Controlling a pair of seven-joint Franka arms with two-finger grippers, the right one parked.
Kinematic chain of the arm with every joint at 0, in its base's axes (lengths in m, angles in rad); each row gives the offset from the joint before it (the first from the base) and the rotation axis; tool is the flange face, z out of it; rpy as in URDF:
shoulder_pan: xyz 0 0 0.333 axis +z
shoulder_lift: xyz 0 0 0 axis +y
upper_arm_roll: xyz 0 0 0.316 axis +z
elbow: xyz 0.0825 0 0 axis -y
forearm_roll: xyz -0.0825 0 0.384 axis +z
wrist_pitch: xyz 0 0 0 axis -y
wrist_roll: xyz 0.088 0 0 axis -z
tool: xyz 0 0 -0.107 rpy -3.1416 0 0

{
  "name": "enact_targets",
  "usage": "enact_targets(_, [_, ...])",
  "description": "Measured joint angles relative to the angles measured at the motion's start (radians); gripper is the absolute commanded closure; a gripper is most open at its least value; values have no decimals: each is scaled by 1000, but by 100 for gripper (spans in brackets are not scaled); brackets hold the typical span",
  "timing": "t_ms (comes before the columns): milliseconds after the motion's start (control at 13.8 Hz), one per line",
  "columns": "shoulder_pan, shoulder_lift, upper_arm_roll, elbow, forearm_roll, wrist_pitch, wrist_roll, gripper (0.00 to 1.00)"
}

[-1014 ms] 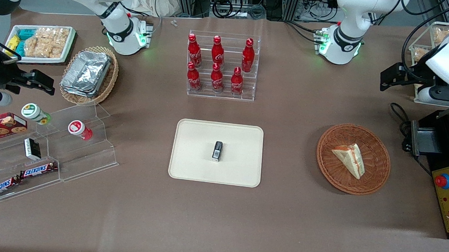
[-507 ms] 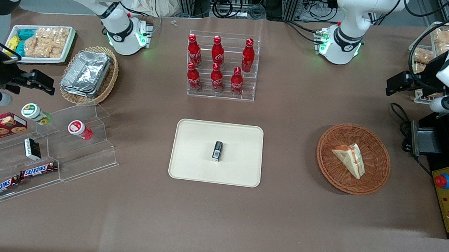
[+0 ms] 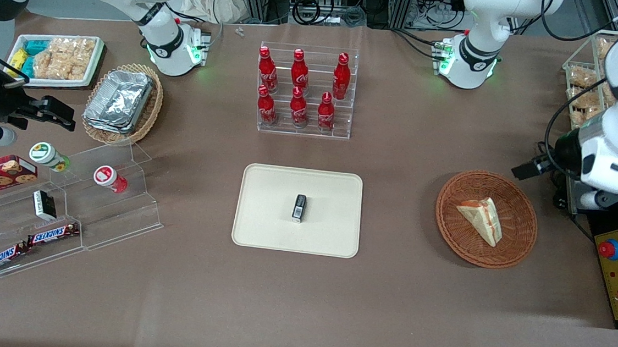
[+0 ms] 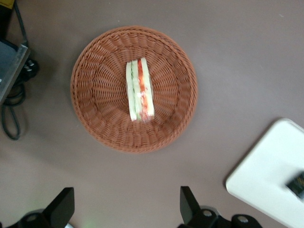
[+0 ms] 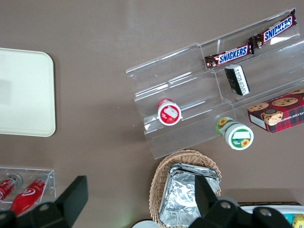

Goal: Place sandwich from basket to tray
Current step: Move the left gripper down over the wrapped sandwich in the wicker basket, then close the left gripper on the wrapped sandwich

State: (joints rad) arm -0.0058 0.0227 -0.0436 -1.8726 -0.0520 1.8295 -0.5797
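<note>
The sandwich [image 3: 482, 219] is a pale wedge with red and green filling. It lies in the round reddish-brown wicker basket [image 3: 450, 206] toward the working arm's end of the table. The cream tray [image 3: 269, 192] lies mid-table, with a small black object [image 3: 299, 207] on it. The left arm's gripper [image 3: 533, 168] hangs above the table beside the basket's rim, a little farther from the front camera than the sandwich. In the left wrist view the gripper [image 4: 126, 209] is open and empty, with the sandwich [image 4: 139, 90], the basket [image 4: 95, 109] and a tray corner [image 4: 270, 175] below it.
A clear rack of red cola bottles [image 3: 304, 93] stands farther from the camera than the tray. A black box with a red button [image 3: 616, 264] sits beside the basket. A tan basket of foil containers [image 3: 121, 103] and an acrylic snack stand [image 3: 64, 204] lie toward the parked arm's end.
The left arm has swung nearer to the front camera and lower, bringing its gripper from beside the wire rack to the basket's edge. Sandwich, basket and tray have not moved.
</note>
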Motion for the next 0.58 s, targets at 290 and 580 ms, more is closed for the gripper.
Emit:
enact_targets(290, [36,86,2,-225,1,337,-55,0])
enact_targets(580, [37,241,0,-292,1,566,-87,1])
